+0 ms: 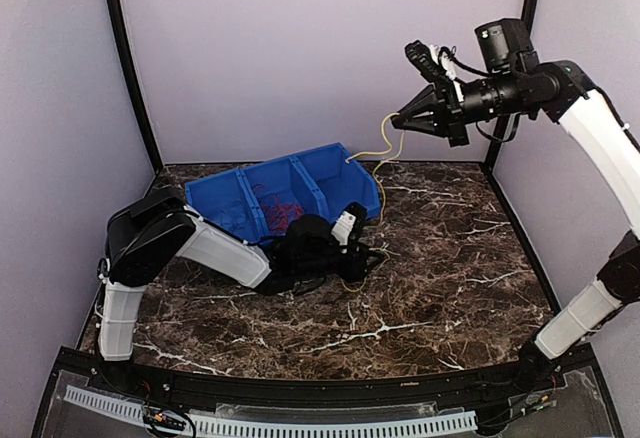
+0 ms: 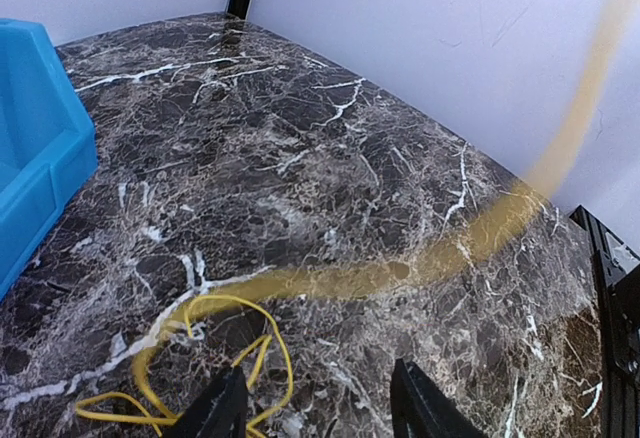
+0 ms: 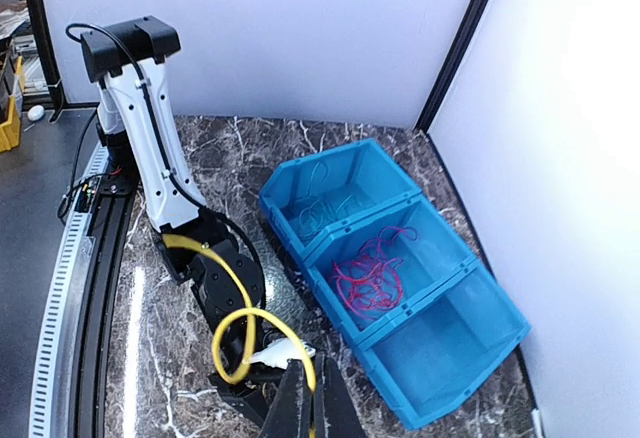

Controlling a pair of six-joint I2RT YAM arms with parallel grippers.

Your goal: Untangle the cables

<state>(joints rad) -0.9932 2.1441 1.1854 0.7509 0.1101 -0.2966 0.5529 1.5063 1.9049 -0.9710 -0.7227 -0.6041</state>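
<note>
My right gripper [image 1: 398, 118] is raised high at the back right. It is shut on a yellow cable [image 1: 385, 163], which hangs down to the table. In the right wrist view the fingers [image 3: 313, 406] pinch this cable [image 3: 235, 313]. My left gripper [image 1: 368, 256] lies low on the table beside the bin, open, and its jaws [image 2: 320, 413] stand apart. Yellow loops [image 2: 215, 343] lie on the marble by its left finger [image 2: 222, 410]. Red cables [image 3: 370, 273] lie in the bin's middle compartment, and thin blue cables [image 3: 325, 213] in an end compartment.
A blue three-compartment bin [image 1: 245, 168] sits at the back left of the marble table, close behind the left arm. Its corner shows in the left wrist view [image 2: 40, 138]. Pale walls with black posts enclose the table.
</note>
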